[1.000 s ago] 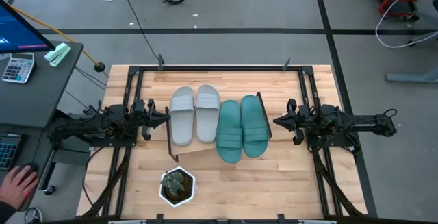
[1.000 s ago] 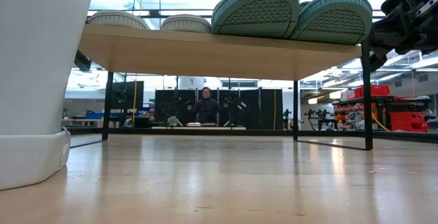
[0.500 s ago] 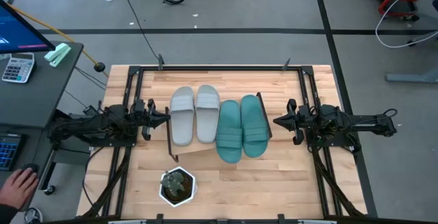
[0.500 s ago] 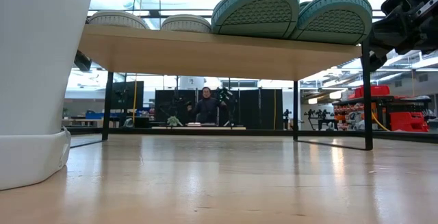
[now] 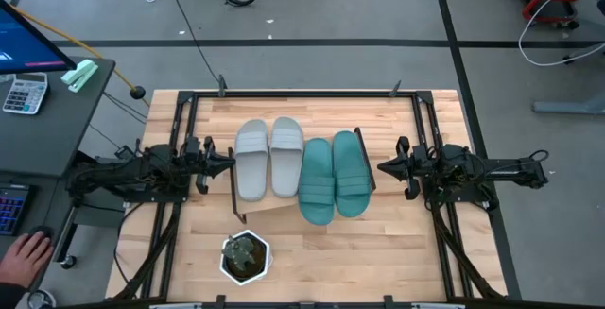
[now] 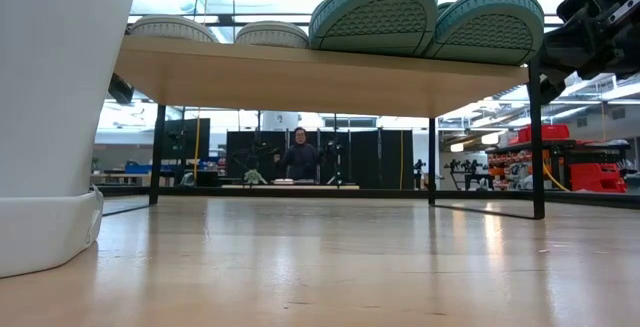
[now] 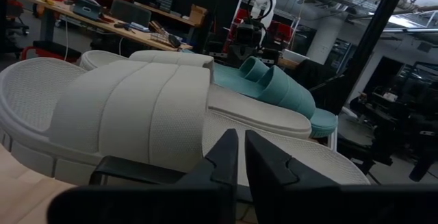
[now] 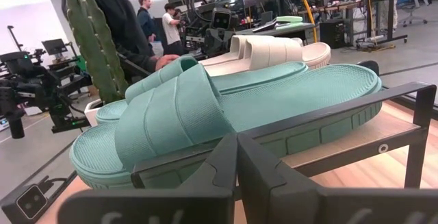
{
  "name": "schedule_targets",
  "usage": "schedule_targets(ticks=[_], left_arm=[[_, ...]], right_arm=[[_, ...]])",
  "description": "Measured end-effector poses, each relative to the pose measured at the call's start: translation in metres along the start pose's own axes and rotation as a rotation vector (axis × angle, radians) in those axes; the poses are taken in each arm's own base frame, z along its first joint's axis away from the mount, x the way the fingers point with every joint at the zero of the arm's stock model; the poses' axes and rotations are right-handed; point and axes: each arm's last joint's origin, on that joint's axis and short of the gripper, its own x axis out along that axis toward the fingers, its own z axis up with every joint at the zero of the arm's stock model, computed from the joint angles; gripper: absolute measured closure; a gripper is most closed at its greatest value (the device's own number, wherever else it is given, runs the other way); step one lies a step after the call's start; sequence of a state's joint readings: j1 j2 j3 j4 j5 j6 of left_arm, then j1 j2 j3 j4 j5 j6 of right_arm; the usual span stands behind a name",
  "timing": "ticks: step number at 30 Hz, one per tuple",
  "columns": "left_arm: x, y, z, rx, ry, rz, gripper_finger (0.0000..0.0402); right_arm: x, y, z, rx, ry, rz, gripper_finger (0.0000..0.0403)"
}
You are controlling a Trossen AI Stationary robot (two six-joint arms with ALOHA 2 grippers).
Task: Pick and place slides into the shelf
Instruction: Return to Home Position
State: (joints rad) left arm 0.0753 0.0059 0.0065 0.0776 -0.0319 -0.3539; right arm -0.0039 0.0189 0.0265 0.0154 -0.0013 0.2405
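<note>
Four slides lie side by side, soles down, on the shelf's board (image 5: 269,207): two light grey ones (image 5: 253,161) (image 5: 286,156) on the left and two teal ones (image 5: 317,180) (image 5: 351,172) on the right. The teal pair overhangs the board's near edge (image 6: 380,12). My left gripper (image 5: 230,163) hovers shut just left of the shelf, level with the grey slide (image 7: 130,114). My right gripper (image 5: 381,166) hovers shut just right of the shelf, facing the teal slide (image 8: 205,107). Neither touches anything.
A small cactus in a white pot (image 5: 245,257) stands on the table near the shelf's near left corner and looms large in the low view (image 6: 50,117). Black frame rails run along the table's edges. A person's hand (image 5: 24,257) rests at the desk on the left.
</note>
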Motion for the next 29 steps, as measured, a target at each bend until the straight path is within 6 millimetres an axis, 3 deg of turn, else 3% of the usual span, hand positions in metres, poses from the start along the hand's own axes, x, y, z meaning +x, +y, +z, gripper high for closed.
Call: schedule_targets(ticks=[29], left_arm=[[0.0000,0.0001,-0.0001,0.000,0.000,0.001,0.0376]], right_arm=[[0.0000,0.0000,0.0000,0.000,0.000,0.000,0.0385]])
